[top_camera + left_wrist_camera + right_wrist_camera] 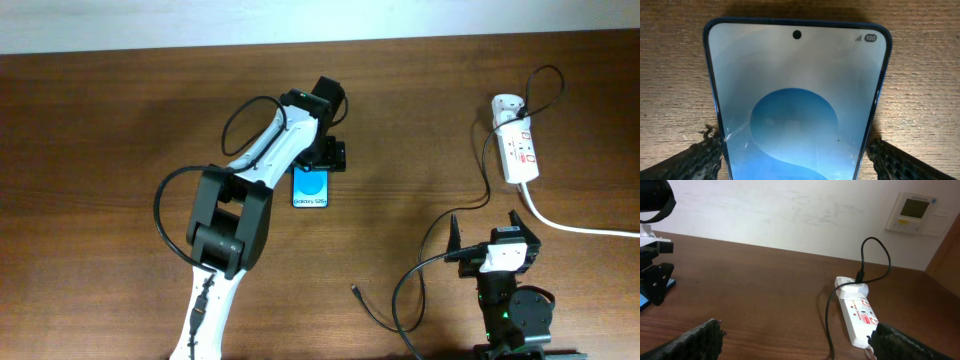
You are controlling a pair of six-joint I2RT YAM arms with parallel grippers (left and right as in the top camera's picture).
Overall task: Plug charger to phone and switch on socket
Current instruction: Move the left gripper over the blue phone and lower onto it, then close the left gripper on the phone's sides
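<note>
The phone (311, 188) lies flat on the wooden table with its blue screen up. It fills the left wrist view (797, 100). My left gripper (323, 160) is open over its upper end, and its fingers (795, 157) straddle the phone close to both long edges. The socket (520, 150) lies at the back right and also shows in the right wrist view (860, 317). The charger's white adapter (505, 103) sits in it. The thin black cable (482, 190) runs down to its plug tip (354, 290) on the table. My right gripper (485, 232) is open, empty and raised (795, 337).
The socket's thick white cord (575, 226) runs off the right edge. The charger cable loops on the table in front of my right arm's base (405, 300). A wall control panel (912, 212) is behind the table. My left arm (235, 215) lies across the table's middle left.
</note>
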